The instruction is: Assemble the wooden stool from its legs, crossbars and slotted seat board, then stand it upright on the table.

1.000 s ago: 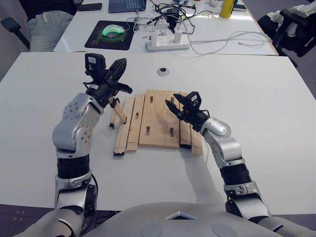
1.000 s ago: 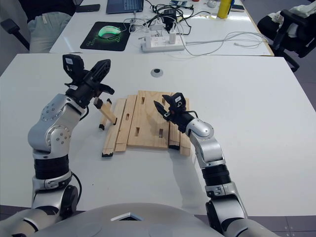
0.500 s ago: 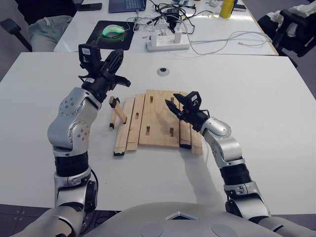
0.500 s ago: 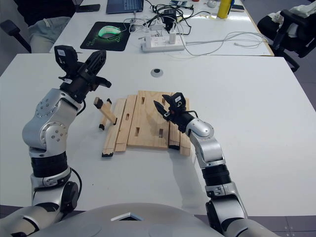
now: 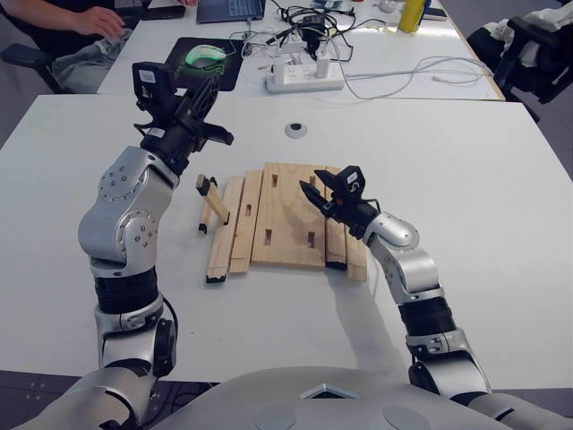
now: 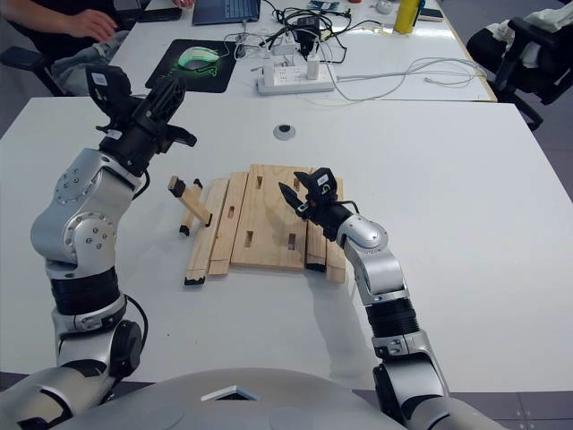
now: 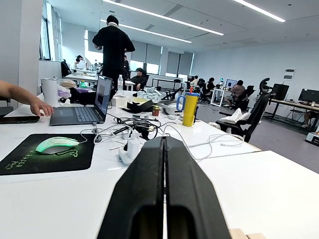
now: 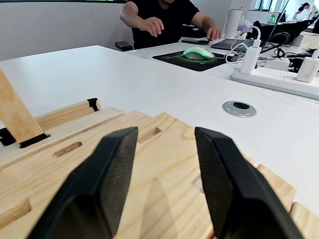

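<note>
The slotted seat board lies flat mid-table. Two long wooden bars lie against its left side, and more bars stick out from under its right side. A short piece rests tilted at the far left of the pile. My right gripper hovers open just over the board's right part, nothing between its fingers. My left gripper is raised above the table, behind and left of the pile, pointing at the far desk, its fingers pressed together on nothing.
A round cable grommet sits in the table behind the board. On the desk beyond are a power strip with cables and a mouse pad. Bare white tabletop surrounds the pile.
My left arm has lifted a little, away from the short piece. The right arm and the wooden parts have kept still.
</note>
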Available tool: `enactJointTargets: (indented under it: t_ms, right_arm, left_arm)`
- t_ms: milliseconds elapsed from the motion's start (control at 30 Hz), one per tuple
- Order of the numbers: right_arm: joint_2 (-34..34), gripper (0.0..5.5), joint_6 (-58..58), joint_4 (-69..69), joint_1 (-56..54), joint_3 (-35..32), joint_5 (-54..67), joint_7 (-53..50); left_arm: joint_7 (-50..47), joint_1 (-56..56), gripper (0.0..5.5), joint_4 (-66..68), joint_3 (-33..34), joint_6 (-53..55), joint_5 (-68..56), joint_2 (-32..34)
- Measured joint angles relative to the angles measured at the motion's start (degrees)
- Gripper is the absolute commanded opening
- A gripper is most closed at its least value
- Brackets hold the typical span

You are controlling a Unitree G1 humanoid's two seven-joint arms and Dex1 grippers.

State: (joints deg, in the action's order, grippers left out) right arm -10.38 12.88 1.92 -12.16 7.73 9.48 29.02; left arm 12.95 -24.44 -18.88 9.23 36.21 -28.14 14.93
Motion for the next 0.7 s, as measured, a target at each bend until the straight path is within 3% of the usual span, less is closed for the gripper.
enactJointTargets:
  t_ms: [700]
  right_arm:
    - [-0.1, 2.14, 0.0, -0.2, 0.2, 0.0, 0.0, 0.0]
  left_arm:
    - [-0.3, 0.0, 0.03, -0.7, 0.4, 2.1, 0.0, 0.6]
